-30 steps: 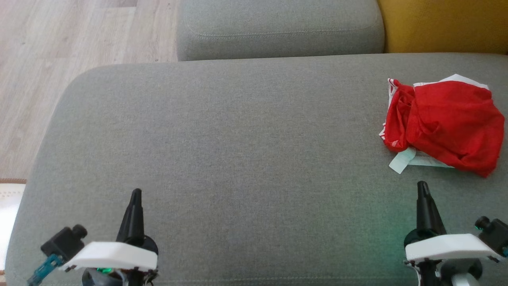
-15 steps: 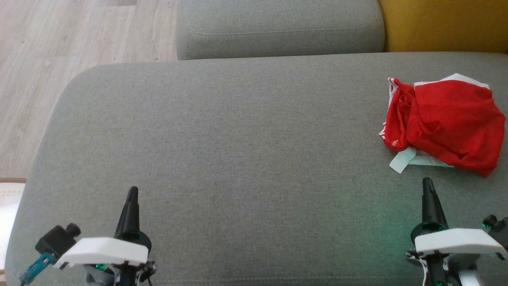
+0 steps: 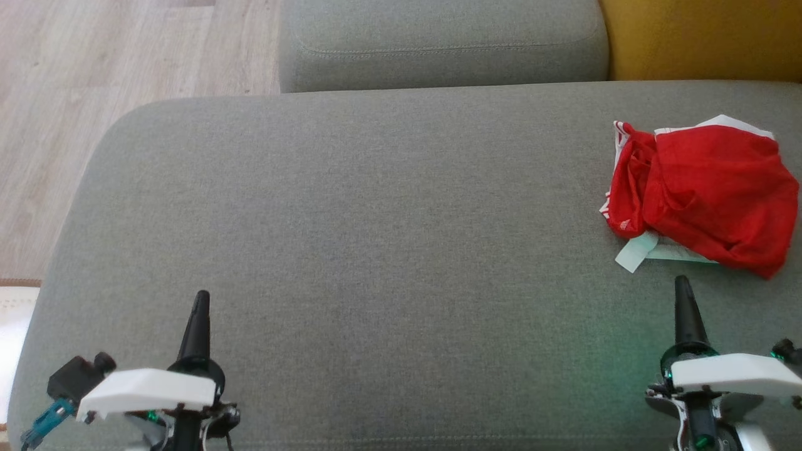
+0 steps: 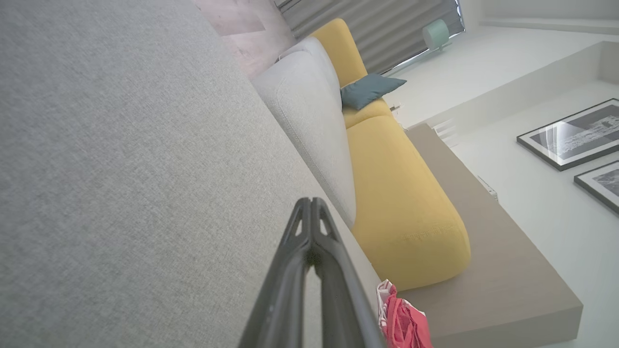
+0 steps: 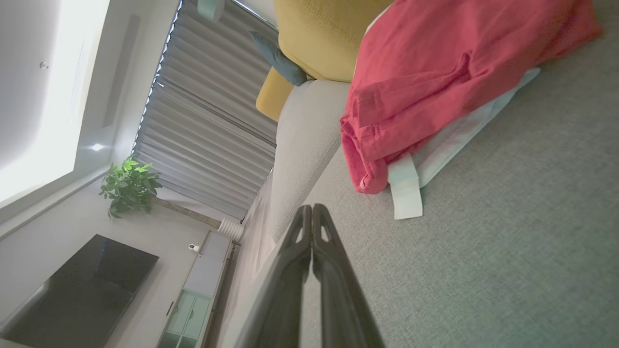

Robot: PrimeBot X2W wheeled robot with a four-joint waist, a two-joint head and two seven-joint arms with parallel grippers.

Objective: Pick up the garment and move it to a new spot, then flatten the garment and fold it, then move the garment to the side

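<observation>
One broad grey seat cushion (image 3: 388, 250) across mid-frame. One loosely folded red garment (image 3: 708, 188) at its right edge, white trim beneath, perhaps lining. Left gripper (image 3: 201, 300) lower left, right gripper (image 3: 682, 285) lower right, two in all, both pinched together, empty.

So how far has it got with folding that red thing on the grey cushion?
The folding looks done: the red garment lies loosely folded at the right of the grey cushion. Nothing is in hand: the left pincer and right pincer are shut and empty. Picking up, flattening, folding and setting aside seem done.
</observation>
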